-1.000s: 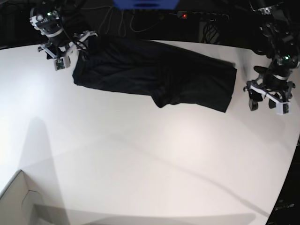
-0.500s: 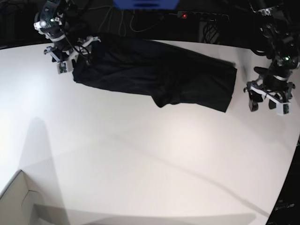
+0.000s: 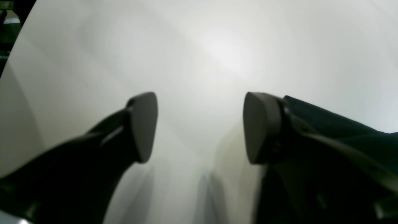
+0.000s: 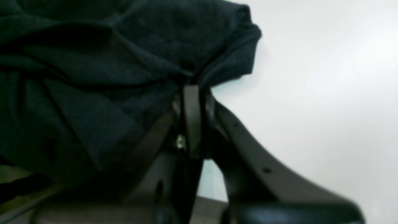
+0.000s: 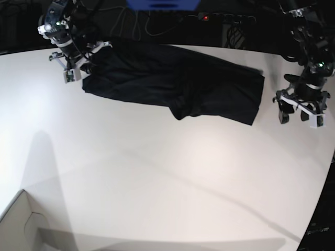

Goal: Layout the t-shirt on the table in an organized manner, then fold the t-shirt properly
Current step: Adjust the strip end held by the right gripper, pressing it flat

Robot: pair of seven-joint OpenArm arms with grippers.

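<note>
The black t-shirt (image 5: 172, 83) lies crumpled lengthwise across the far part of the white table (image 5: 157, 172), with a bunched fold near its middle. At the shirt's left end, my right gripper (image 5: 78, 67) is shut on the fabric. In the right wrist view its fingertips (image 4: 192, 88) pinch a gathered fold of the t-shirt (image 4: 108, 62) just over the table (image 4: 311, 93). My left gripper (image 5: 298, 112) hovers a little past the shirt's right end. It stands open over the bare table (image 3: 217, 56) with nothing between its fingers (image 3: 143, 124).
A pale cardboard box corner (image 5: 21, 225) sits at the near left. Cables and a power strip with a red light (image 5: 205, 17) lie behind the table's far edge. The table's curved edge (image 5: 320, 198) runs down the right side.
My right gripper has moved in onto the shirt's left end and shut on the fabric. The left arm has stayed where it was, still open.
</note>
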